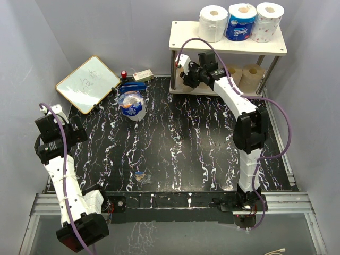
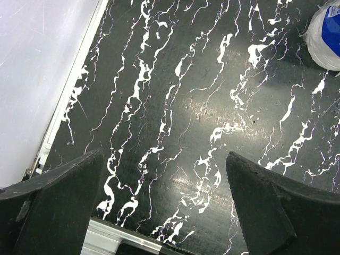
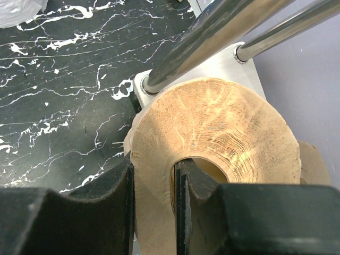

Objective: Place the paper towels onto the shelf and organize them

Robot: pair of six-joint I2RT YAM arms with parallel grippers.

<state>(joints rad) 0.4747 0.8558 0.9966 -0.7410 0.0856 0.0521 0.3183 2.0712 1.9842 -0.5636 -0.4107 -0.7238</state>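
Jaws wide: left gripper (image 2: 164,155), marbled table (image 2: 212,79)

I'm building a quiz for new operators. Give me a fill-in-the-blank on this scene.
1. The middle roll on the top board of the shelf is wrapped in ___.
2. The tan roll is pinched by the ___ fingers.
3. The left fingers stand ___ above the table.
Missing words: blue; right; open.

Marbled table (image 1: 186,138), shelf (image 1: 183,37) bearing paper towels (image 1: 241,22), whiteboard (image 1: 87,84)
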